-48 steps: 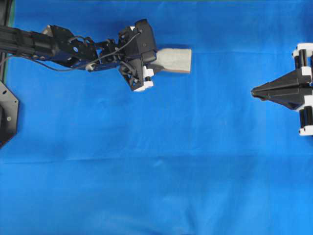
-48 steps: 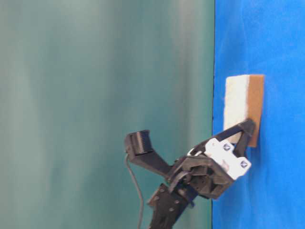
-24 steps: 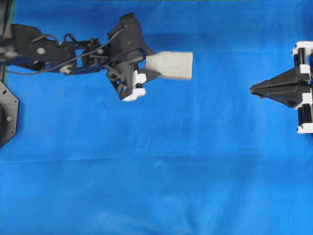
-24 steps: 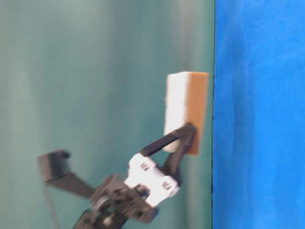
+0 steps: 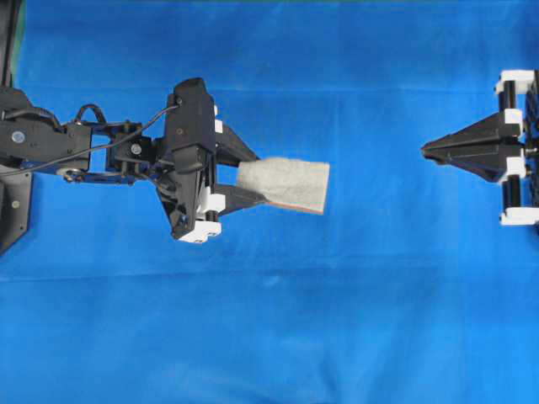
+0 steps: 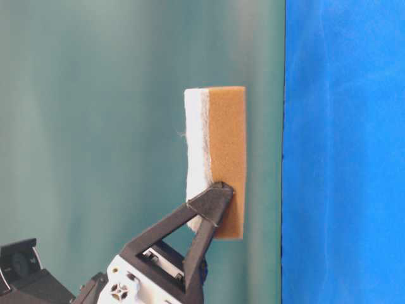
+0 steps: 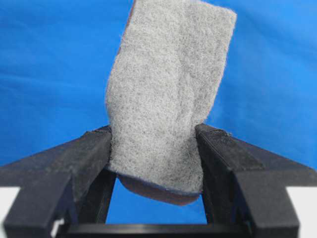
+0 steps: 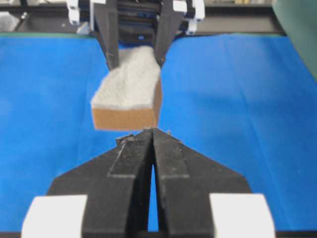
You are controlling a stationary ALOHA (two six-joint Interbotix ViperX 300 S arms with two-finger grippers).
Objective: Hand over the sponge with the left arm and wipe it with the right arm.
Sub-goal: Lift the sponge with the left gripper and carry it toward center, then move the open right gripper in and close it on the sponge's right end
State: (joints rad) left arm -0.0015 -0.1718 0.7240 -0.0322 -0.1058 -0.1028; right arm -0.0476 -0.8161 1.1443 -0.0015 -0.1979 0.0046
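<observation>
The sponge (image 5: 286, 183) hangs in the air above the blue cloth, grey-white face up and orange-tan layer beneath. My left gripper (image 5: 255, 178) is shut on the sponge's near end, one finger on each side edge. In the left wrist view the sponge (image 7: 168, 94) is squeezed between both fingers (image 7: 94, 148). The table-level view shows the sponge (image 6: 221, 152) well off the cloth, a black finger (image 6: 212, 201) against its lower end. Far to the right, my right gripper (image 5: 425, 149) is shut and holds nothing, its tip pointing at the sponge (image 8: 130, 91). Its fingertips (image 8: 152, 132) sit a short way from the orange end.
A blue cloth (image 5: 278, 320) covers the whole table. A black base plate (image 5: 13, 202) sits at the left edge. A teal wall (image 6: 95, 126) stands behind the table-level view. A black frame (image 8: 237, 25) runs along the far side behind the left arm.
The left arm has lifted the sponge off the cloth and carried it toward the table's middle. The right gripper has shifted slightly toward it, still shut.
</observation>
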